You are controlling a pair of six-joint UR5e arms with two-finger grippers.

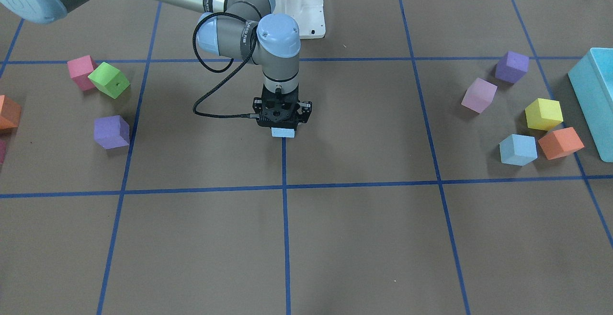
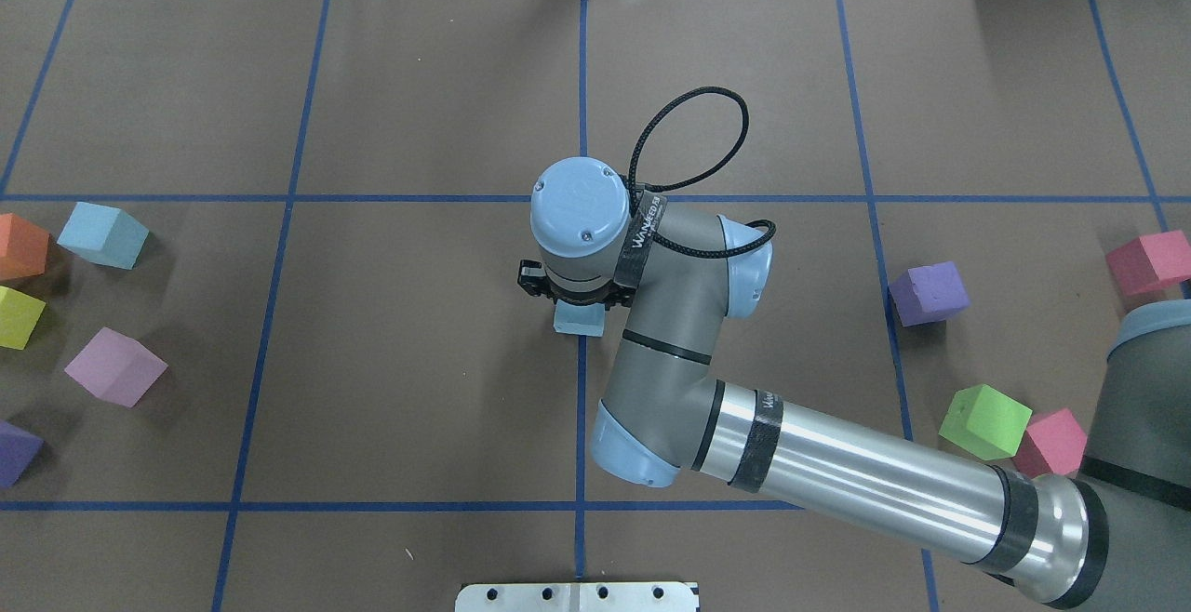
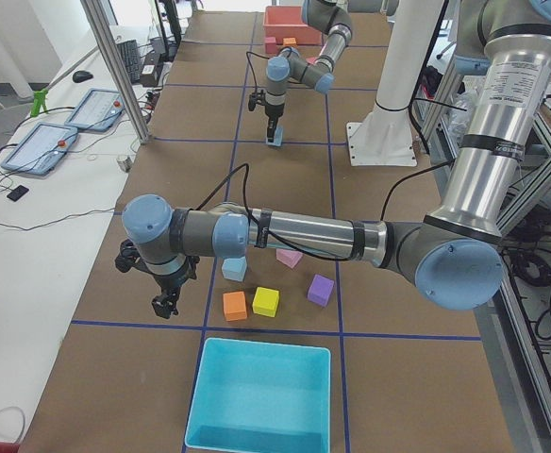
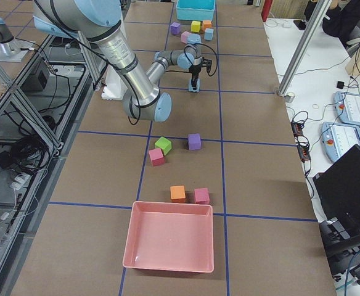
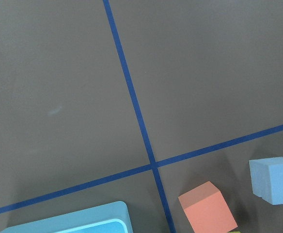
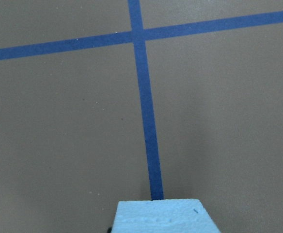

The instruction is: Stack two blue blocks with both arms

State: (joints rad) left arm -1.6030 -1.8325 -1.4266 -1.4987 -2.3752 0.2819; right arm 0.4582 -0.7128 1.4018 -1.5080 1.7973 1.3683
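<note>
One pale blue block [image 1: 283, 133] is at the table's middle, on the blue tape line, under my right gripper [image 1: 282, 124]. The gripper points straight down and is shut on the block, at or just above the table. The block also shows in the overhead view [image 2: 579, 319] and at the bottom of the right wrist view [image 6: 161, 216]. The second blue block [image 1: 518, 150] lies free among other cubes on my left side and also shows in the left wrist view [image 5: 275, 179]. My left gripper [image 3: 167, 302] shows only in the exterior left view, off beside that cluster. I cannot tell whether it is open or shut.
An orange cube [image 1: 560, 142], a yellow cube [image 1: 543, 114], a pale pink cube [image 1: 479, 95] and a purple cube [image 1: 511, 67] surround the free blue block. A turquoise bin [image 1: 594, 95] stands beyond them. A purple cube [image 1: 111, 132], a green cube [image 1: 109, 80] and a pink cube [image 1: 81, 72] lie on my right side.
</note>
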